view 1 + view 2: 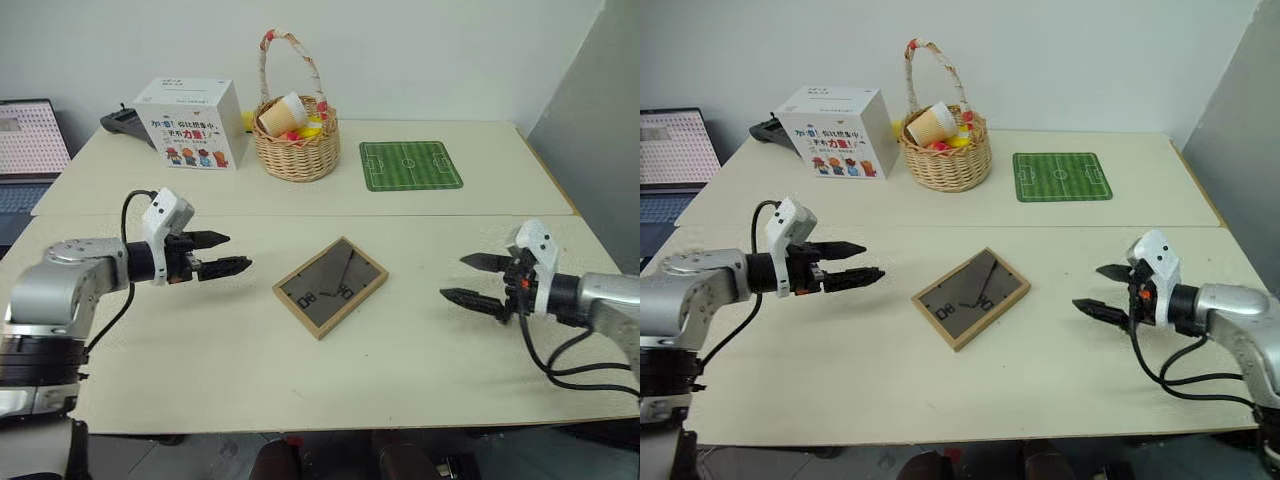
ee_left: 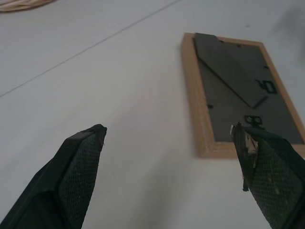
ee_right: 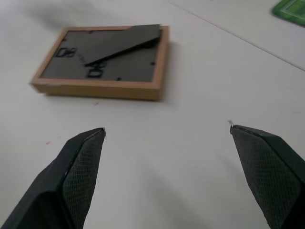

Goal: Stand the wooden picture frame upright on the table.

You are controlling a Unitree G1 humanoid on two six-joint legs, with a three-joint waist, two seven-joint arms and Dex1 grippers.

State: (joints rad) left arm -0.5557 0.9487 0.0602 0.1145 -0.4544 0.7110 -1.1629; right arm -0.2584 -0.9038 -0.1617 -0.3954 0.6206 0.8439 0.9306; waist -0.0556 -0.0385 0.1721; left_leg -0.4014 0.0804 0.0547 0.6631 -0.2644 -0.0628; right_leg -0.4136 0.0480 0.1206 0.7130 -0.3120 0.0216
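Observation:
The wooden picture frame (image 1: 330, 285) lies flat, back side up, in the middle of the cream table (image 1: 200, 360); its dark panel and fold-out stand (image 3: 125, 44) face upward. My left gripper (image 1: 233, 253) hovers to the frame's left, open and empty, fingers pointing toward it. On the other side my right gripper (image 1: 465, 279) hangs open and empty, pointing at the frame from the right. Both wrist views show the frame (image 2: 238, 90) ahead of the spread fingers, with bare table between.
At the back stand a wicker basket (image 1: 295, 140) with cups and toys, a white printed box (image 1: 192, 125) and a green football-pitch mat (image 1: 410, 165). A laptop (image 1: 25, 150) sits at the far left. A seam (image 1: 450, 215) joins two tabletops.

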